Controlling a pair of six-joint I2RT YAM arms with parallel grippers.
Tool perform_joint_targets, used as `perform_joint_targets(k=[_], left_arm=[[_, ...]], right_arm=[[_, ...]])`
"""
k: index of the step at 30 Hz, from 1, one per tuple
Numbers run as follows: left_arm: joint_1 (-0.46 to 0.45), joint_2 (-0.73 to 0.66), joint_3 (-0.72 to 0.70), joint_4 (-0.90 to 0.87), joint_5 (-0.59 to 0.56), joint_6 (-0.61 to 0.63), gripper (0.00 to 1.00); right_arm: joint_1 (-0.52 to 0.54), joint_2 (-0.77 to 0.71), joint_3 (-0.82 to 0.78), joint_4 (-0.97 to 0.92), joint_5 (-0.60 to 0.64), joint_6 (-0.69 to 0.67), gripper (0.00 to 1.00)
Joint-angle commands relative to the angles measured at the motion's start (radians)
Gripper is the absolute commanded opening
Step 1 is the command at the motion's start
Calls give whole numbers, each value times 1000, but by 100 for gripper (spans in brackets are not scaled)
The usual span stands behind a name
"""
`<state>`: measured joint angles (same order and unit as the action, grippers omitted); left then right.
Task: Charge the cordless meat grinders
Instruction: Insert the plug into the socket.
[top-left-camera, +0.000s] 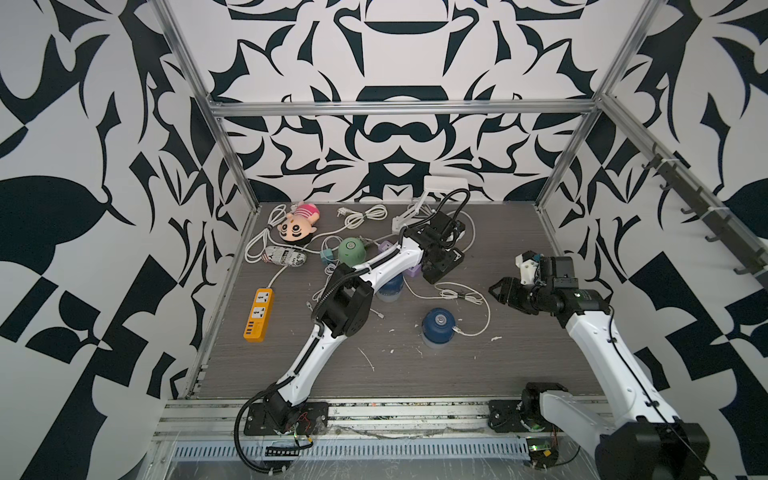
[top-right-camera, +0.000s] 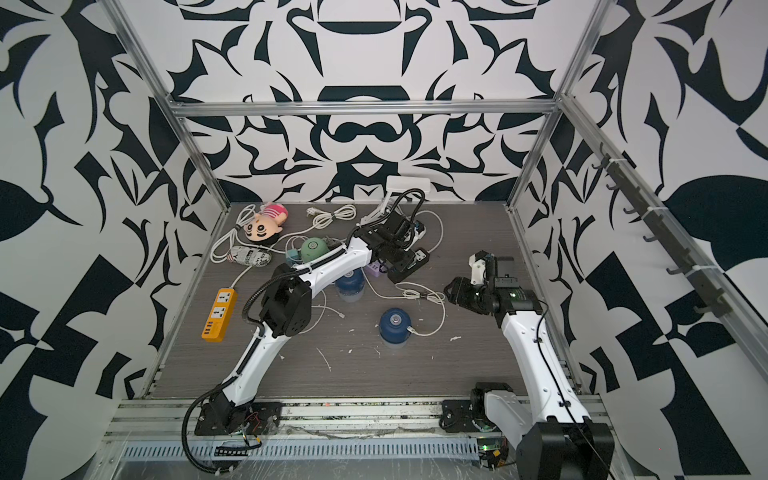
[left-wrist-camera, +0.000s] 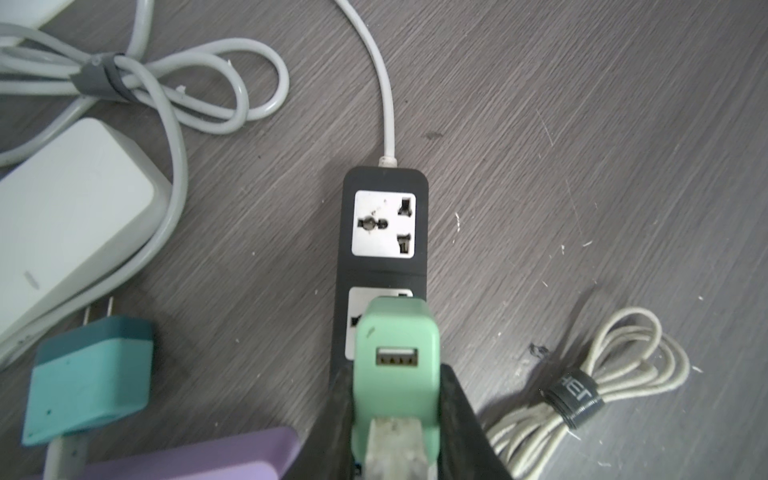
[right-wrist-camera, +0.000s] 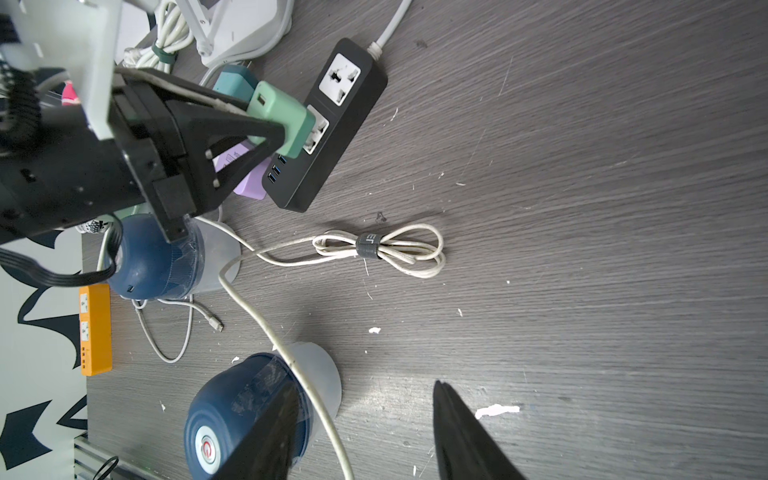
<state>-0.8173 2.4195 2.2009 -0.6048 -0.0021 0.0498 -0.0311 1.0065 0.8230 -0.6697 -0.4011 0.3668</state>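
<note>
Your left gripper (left-wrist-camera: 397, 386) clamps a green cube adapter (left-wrist-camera: 395, 332) against the black power strip (left-wrist-camera: 384, 274), with a teal adapter (left-wrist-camera: 87, 374) and a purple strip (left-wrist-camera: 199, 457) just beside. Your right gripper (right-wrist-camera: 365, 395) hangs open near one navy grinder (top-left-camera: 438, 326), and a white cable (right-wrist-camera: 368, 250) touches it. The second navy grinder (top-left-camera: 390, 286) sits under the left arm (top-left-camera: 395, 266), and the mint grinder (top-left-camera: 351, 249) is behind it.

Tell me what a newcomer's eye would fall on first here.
The left hand clamps a mint green plug adapter at a socket of the black power strip, far centre of the table. Nearer, a navy blue grinder stands upright mid-table; a bright orange power strip lies along the left edge.
</note>
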Motion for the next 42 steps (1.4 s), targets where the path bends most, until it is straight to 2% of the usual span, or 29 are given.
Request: perform_joint_targets(k=[1, 19, 27, 33, 38, 42], left_arm=[[6, 38, 33, -24, 16, 24, 0], [18, 123, 62, -117, 70, 48, 0], [12, 228, 145, -271, 62, 47, 0], [-11, 209, 83, -233, 33, 31, 0], [-27, 166, 50, -156, 80, -41, 0], [-60, 138, 28, -100, 76, -67, 0]], right_arm=[[-1, -11, 4, 12, -18, -10, 56], [0, -29, 23, 3, -22, -10, 56], [-1, -29, 45, -3, -15, -6, 56], [0, -31, 52, -8, -9, -3, 56], [0, -42, 59, -19, 1, -1, 56], [0, -46, 65, -27, 4, 2, 56]])
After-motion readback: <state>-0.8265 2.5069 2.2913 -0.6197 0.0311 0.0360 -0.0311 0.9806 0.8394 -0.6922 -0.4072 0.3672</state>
